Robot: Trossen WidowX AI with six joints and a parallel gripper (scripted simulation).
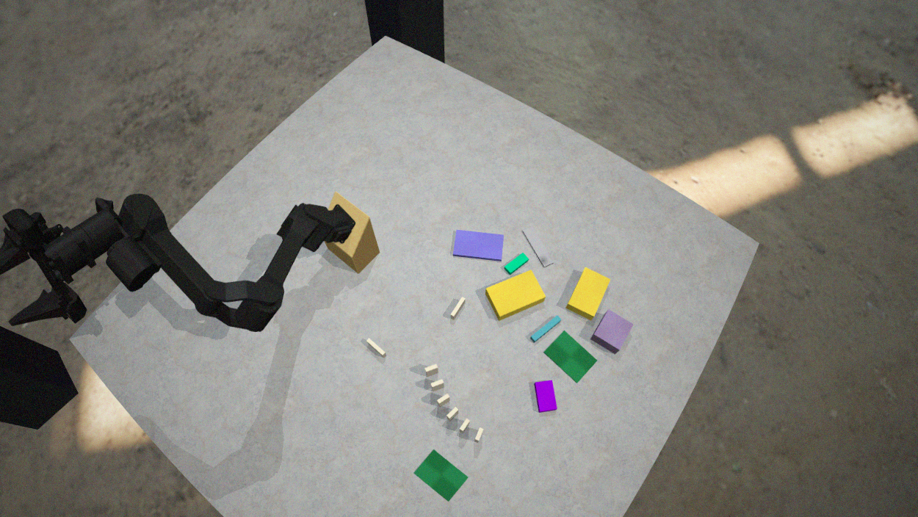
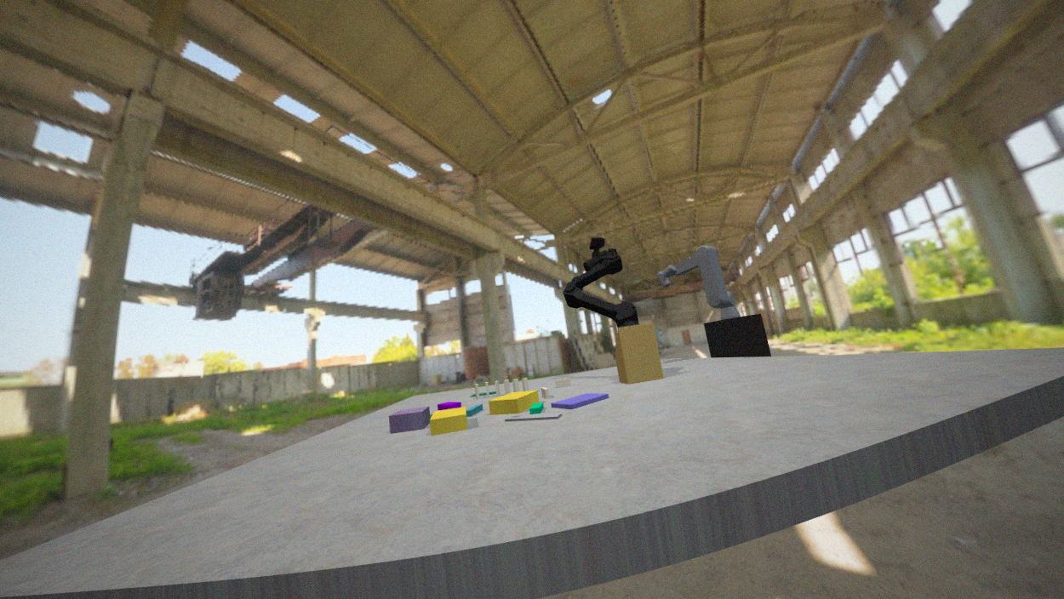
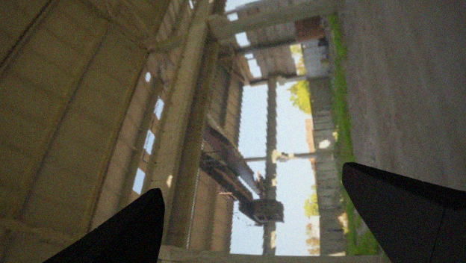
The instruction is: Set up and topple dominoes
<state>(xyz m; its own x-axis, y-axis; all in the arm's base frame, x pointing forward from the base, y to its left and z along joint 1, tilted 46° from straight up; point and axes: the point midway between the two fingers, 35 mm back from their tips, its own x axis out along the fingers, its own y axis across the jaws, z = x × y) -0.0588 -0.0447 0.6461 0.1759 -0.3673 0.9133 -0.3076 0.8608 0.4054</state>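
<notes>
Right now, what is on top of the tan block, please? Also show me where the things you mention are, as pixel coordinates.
The black arm's base stands on the tan block [image 1: 363,249] [image 2: 639,353]. The part of the top under that base is covered and cannot be seen.

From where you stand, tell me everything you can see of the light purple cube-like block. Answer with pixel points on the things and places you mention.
The light purple, cube-like block [image 1: 611,331] [image 2: 409,419] has flat, plain faces and looks matte, its material unclear. It sits flat on the grey table [image 1: 449,128] [image 2: 670,446], turned askew, just beside the smaller yellow rectangular block [image 1: 588,292] [image 2: 448,420]. Any contact between them is hard to judge. Nothing rests on it.
</notes>
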